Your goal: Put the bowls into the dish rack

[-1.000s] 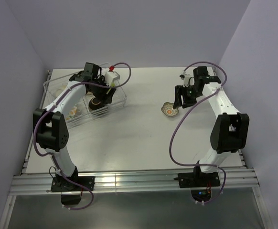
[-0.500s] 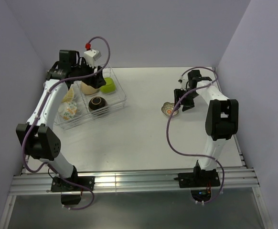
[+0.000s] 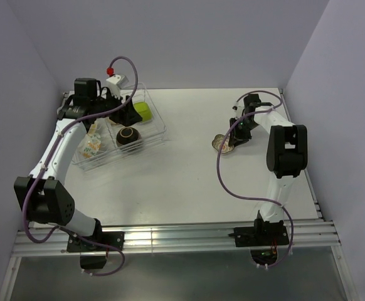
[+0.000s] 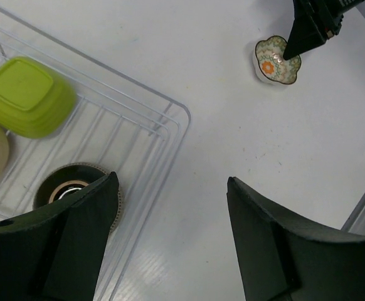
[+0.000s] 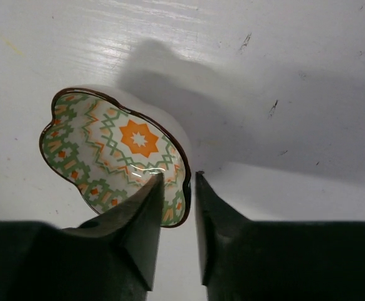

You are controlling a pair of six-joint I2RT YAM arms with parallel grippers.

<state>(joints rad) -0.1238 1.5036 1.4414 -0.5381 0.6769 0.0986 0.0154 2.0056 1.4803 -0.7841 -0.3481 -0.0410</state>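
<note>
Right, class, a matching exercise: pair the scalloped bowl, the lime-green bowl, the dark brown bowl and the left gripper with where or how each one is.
Things:
1. scalloped bowl
2. lime-green bowl
3. dark brown bowl
4. left gripper

Places or states:
A. open and empty, above the edge of the dish rack
B. in the rack, toward the back wall
C. outside the rack, rim between the fingers of the right gripper
D. in the rack, by its near side

Pairs: 1-C, 2-B, 3-D, 4-A
</note>
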